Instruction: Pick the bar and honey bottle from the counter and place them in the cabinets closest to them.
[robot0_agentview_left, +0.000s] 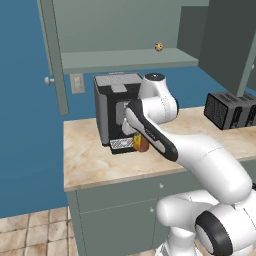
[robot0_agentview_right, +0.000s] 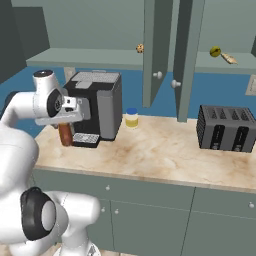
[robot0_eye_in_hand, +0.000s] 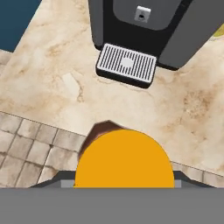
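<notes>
The honey bottle (robot0_agentview_left: 142, 143) is amber with a yellow cap (robot0_eye_in_hand: 124, 162). It hangs upright just in front of the coffee machine's drip tray, over the left end of the counter (robot0_agentview_left: 90, 160). My gripper (robot0_agentview_left: 137, 138) comes down on it from above and is shut on its top; the bottle also shows from the other side (robot0_agentview_right: 65, 135) under the hand (robot0_agentview_right: 66, 125). Above, the cabinets (robot0_agentview_left: 125, 60) stand open. A small tan oblong, seemingly the bar (robot0_agentview_right: 230, 58), lies on the right cabinet's shelf.
A black coffee machine (robot0_agentview_left: 112, 112) stands right behind the bottle. A toaster (robot0_agentview_right: 225, 128) sits to the right, and a pale blue-topped container (robot0_agentview_right: 131, 118) beside the machine. A small ball (robot0_agentview_left: 159, 46) rests on the left cabinet shelf. Open cabinet doors (robot0_agentview_right: 155, 50) hang over the counter.
</notes>
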